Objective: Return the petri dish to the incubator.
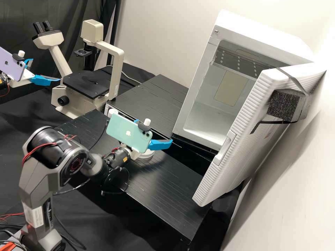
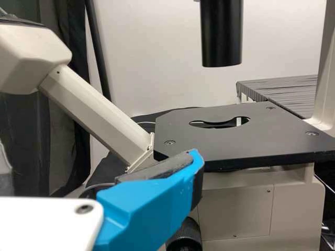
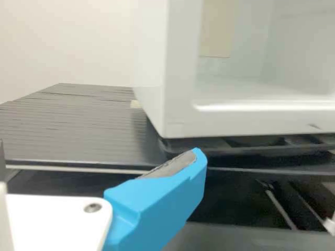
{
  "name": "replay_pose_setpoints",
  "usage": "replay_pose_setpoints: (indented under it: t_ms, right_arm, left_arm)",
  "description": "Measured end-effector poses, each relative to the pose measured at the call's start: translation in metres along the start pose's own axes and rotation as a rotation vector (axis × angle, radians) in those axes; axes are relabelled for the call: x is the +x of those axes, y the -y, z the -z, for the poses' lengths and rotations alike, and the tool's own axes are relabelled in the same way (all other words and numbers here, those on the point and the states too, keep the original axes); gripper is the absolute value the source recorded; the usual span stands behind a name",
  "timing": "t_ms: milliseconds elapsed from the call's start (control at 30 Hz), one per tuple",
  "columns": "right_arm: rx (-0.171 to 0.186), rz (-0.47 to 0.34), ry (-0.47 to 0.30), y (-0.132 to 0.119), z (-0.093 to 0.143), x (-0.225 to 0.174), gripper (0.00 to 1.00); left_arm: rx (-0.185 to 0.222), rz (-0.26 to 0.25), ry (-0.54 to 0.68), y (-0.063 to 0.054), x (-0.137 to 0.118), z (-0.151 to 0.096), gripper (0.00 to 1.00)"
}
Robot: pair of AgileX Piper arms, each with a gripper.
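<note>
On the backs of two phones, one lilac [image 1: 10, 64] and one green [image 1: 126, 134], a logo is borne by each; a pale label [image 1: 34, 217] is stuck to the right arm [image 1: 57, 150]. That arm is raised at the bench's lower left and bent at the top, its wrist angled toward the incubator [image 1: 223, 24]. The right gripper [image 1: 164, 142] is held over the black platform [image 1: 174, 184], near the opening, its two fingers spread with nothing between them. At the high view's left edge, the left gripper [image 1: 52, 78] is held level beside the microscope [image 1: 114, 52], likewise parted and unloaded. What looks like the dish [image 1: 144, 154] is set on the platform, partly hidden by the right gripper's wrist; whether one piece or several are stacked cannot be told. One door [image 1: 240, 129] is swung open, with one foam block [image 1: 281, 104] strapped to it. Two eyepieces [image 1: 42, 27] and one stage [image 1: 87, 83] are counted on the microscope.
</note>
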Motion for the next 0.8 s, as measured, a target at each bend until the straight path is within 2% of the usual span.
replay_pose_setpoints:
  t_ms: [167,233,467,667,800]
  right_arm:
    - [0.032,-0.066,-0.032,-0.006,-0.006,-0.035,1.00]
    - [0.027,-0.069,-0.042,-0.005,-0.008,-0.045,1.00]
    - [0.024,0.009,-0.035,0.011,-0.016,-0.073,1.00]
    - [0.029,0.062,0.013,0.022,-0.026,-0.074,1.00]
    - [0.029,0.064,0.014,0.024,-0.028,-0.072,1.00]
  left_arm:
    - [0.000,0.000,0.000,0.000,0.000,0.000,1.00]
    - [0.000,0.000,0.000,0.000,0.000,0.000,1.00]
    - [0.000,0.000,0.000,0.000,0.000,0.000,1.00]
    - [0.000,0.000,0.000,0.000,0.000,0.000,1.00]
    - [0.000,0.000,0.000,0.000,0.000,0.000,1.00]
